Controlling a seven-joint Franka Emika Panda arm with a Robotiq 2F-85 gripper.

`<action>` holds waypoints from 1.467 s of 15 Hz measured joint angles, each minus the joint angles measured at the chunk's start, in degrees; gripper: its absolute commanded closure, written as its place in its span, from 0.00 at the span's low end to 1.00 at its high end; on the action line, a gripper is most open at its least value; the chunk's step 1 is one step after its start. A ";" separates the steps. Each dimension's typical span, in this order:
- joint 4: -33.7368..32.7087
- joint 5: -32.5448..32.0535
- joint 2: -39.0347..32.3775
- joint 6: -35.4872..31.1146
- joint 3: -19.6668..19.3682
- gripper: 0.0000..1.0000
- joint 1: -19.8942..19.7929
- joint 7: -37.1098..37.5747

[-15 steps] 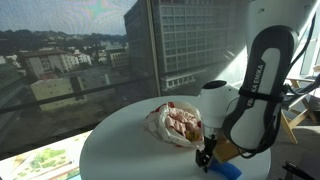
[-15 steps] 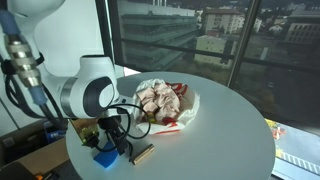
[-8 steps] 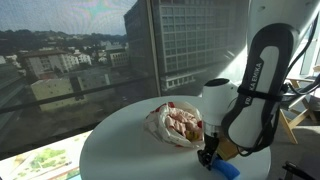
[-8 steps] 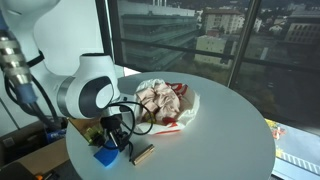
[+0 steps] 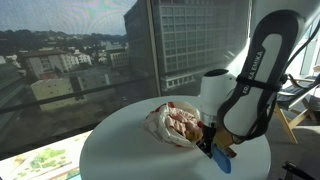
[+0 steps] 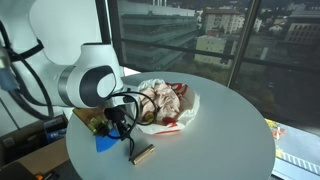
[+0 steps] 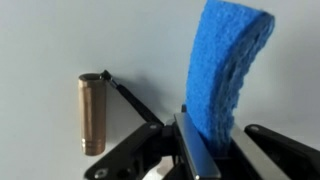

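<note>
Right now the fingers point(image 7: 192, 150) are clamped on a blue sponge point(image 7: 228, 70). In the wrist view a metal pad presses against each flat side, and most of the sponge sticks out past the tips. In both exterior views the sponge point(image 5: 221, 160) hangs tilted under the arm point(image 5: 255, 80), low over the round white counter point(image 5: 120, 145) near its edge. Whether its lower corner touches the surface I cannot tell.

Just beside the sponge point(image 6: 105, 144), a small brown cylinder point(image 6: 141, 155) lies flat on the counter point(image 6: 220, 140). The wrist view shows this cylinder point(image 7: 92, 112) off to the side of the fingers, apart from the sponge, with a thin dark rod running from its end.

Near the middle of the counter sits a crumpled plastic bag point(image 6: 160, 100), white with red markings, close to the arm point(image 6: 90, 85) but not touching the sponge. Behind the bag point(image 5: 175, 123) is a large window point(image 5: 80, 50) looking out on city buildings.
</note>
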State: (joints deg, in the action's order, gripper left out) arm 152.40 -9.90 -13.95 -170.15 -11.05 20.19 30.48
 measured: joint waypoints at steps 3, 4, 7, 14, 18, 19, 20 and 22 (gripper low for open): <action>-2.81 -5.11 3.67 3.72 -5.16 0.88 2.72 4.59; -4.40 -7.42 4.62 5.33 -6.82 0.88 3.44 6.55; -10.77 -12.94 5.74 9.34 -8.64 0.88 3.52 11.99; -22.77 -14.79 -1.39 14.77 -0.75 0.87 -3.70 14.16; -26.99 -15.84 -7.50 14.55 -0.67 0.51 -3.90 14.16; -28.15 -15.84 -8.75 14.55 -0.73 0.42 -3.90 14.16; -29.28 -15.83 -9.84 14.55 -0.82 0.35 -3.92 14.16; -30.82 -15.83 -11.14 14.54 -1.20 0.19 -3.90 14.16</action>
State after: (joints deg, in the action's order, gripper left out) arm 121.58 -25.74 -25.08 -155.61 -12.25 16.29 44.64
